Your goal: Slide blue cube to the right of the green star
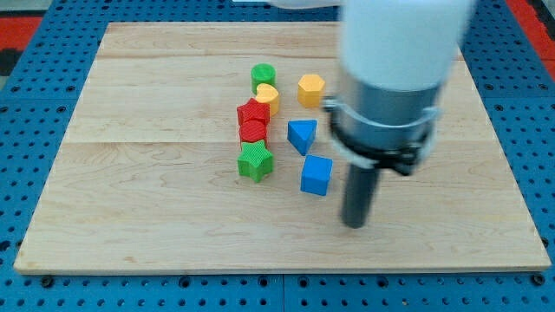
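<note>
Blocks sit loose on the wooden tabletop (pixel 156 191), none inside any container. 8 pieces cluster near the centre. At the view's top of the group stands a green cylinder (pixel 264 74), with a yellow heart-like block (pixel 268 95) touching it just below. A yellow hexagonal block (pixel 310 89) lies to the view's right of those 2. Below the heart, 2 red blocks (pixel 253 120) are stacked edge to edge in a short column, their exact shapes hard to read. The green star (pixel 255 162) touches the lower red one from beneath. A blue triangle (pixel 302 136) lies to the right of the reds, and the blue cube (pixel 316 175) sits just below it, near the star's right side but lower, with a gap between.

My tip (pixel 354 224) rests on the tabletop just right of and below the blue cube, apart from it. No jaws exist on this rod.

Around the pale plank board runs a blue perforated surface (pixel 35 130), with red (pixel 17 22) at the upper corners.
</note>
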